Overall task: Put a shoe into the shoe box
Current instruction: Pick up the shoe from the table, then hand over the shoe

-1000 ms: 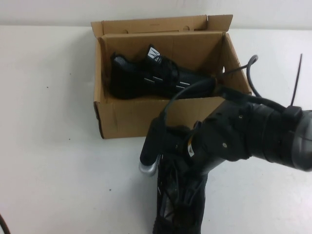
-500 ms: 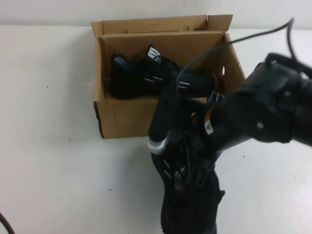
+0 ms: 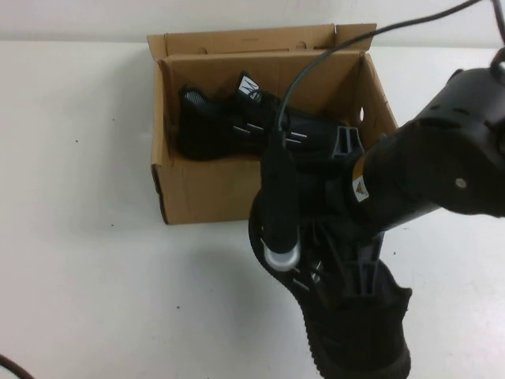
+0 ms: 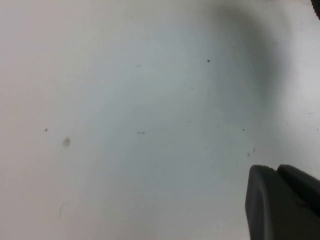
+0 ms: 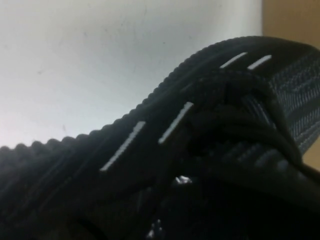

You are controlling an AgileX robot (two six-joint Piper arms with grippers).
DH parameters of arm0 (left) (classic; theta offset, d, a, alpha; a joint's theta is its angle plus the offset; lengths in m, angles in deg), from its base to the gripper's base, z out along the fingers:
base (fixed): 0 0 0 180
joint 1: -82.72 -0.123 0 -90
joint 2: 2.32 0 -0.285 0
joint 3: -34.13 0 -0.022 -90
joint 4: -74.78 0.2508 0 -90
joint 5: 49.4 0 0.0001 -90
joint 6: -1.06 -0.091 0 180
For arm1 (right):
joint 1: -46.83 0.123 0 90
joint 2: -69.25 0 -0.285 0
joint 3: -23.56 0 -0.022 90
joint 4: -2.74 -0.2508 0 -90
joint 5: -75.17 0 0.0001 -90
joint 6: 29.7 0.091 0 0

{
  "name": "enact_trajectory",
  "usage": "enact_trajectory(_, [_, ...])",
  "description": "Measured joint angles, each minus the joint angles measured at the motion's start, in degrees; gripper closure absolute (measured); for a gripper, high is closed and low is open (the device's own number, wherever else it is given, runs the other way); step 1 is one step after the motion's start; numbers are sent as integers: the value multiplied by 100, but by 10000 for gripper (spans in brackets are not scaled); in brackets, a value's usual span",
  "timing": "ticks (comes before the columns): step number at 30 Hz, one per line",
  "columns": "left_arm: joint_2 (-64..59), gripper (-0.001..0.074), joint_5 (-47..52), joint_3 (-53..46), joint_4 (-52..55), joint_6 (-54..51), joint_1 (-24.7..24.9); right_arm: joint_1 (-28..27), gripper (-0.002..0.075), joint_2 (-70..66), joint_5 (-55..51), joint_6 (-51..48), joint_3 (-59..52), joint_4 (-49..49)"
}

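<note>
The brown cardboard shoe box [image 3: 207, 189] stands open at the back of the white table, with one black sneaker [image 3: 237, 122] lying inside it. My right gripper [image 3: 338, 245] is shut on the second black shoe [image 3: 355, 332] and holds it off the table just in front of the box's front wall, toe toward the box. The right wrist view shows this shoe's [image 5: 150, 145] laces and white dash marks close up, with a corner of the box [image 5: 290, 20] behind. My left gripper [image 4: 285, 205] hovers over bare table and is out of the high view.
The white table [image 3: 87, 260] stretches to the left of the box and in front of it. A black cable [image 3: 331, 55] arches from my right arm over the box. The box's lid flap [image 3: 252, 39] stands up at the back.
My right arm has lifted the held shoe and carried it up and right, closer to the box's front wall. The shoe inside the box has not moved.
</note>
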Motion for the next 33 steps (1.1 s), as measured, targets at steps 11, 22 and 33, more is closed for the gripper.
enact_trajectory(11, [0, 739, -62, 0, -1246, -12, 0, 0, 722, 550, -354, -1560, 67, 0])
enact_trajectory(22, [-1251, 739, -416, 0, -2297, -967, 0, 0, 722, 1240, -539, -2630, 67, -1288])
enact_trajectory(33, [-3442, 739, -237, 0, -4269, -2947, 0, 0, 722, 2090, -1110, -3108, 67, -2114])
